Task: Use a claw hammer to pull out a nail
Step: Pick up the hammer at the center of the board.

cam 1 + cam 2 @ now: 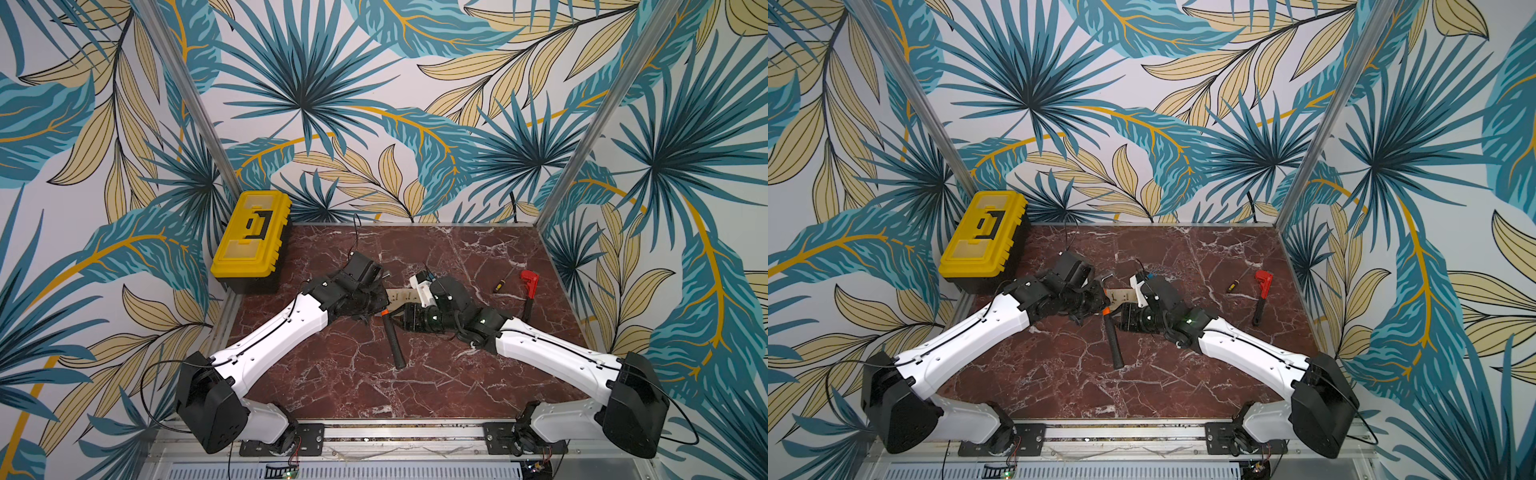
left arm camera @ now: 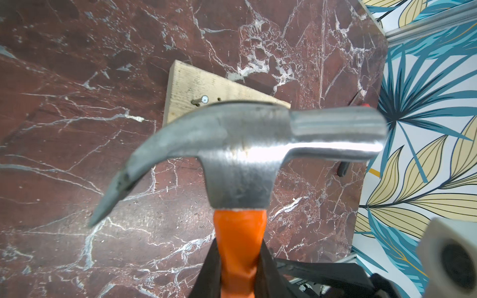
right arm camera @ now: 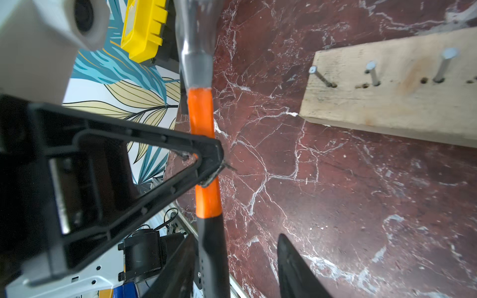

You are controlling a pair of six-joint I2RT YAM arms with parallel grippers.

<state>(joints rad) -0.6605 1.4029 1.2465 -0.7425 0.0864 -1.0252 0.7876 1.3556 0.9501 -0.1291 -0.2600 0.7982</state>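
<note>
Left claw (image 2: 238, 247) pinching claw hammer (image 2: 240, 160) at orange shaft, head raised near board (image 2: 185, 82) on tabletop (image 2: 77, 64); right claw (image 3: 236, 237) spread astride black handle, not gripping; advisable: seat fork fully under nearest nail (image 2: 204, 99) head, lever slowly.

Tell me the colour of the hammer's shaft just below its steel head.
Orange; the shaft of the claw hammer shows best in the left wrist view.

Wide open on the table (image 1: 332, 386) at 6 o'clock and along the back at 12. Blocked at 10 by the yellow toolbox (image 1: 249, 237), at 3 by a red wrench (image 1: 528, 291) and screwdriver (image 1: 500, 284). Tight in the middle: wood board (image 3: 400, 108) with nails (image 3: 371, 73) sticking up, and claw hammer (image 1: 395, 345).
</note>
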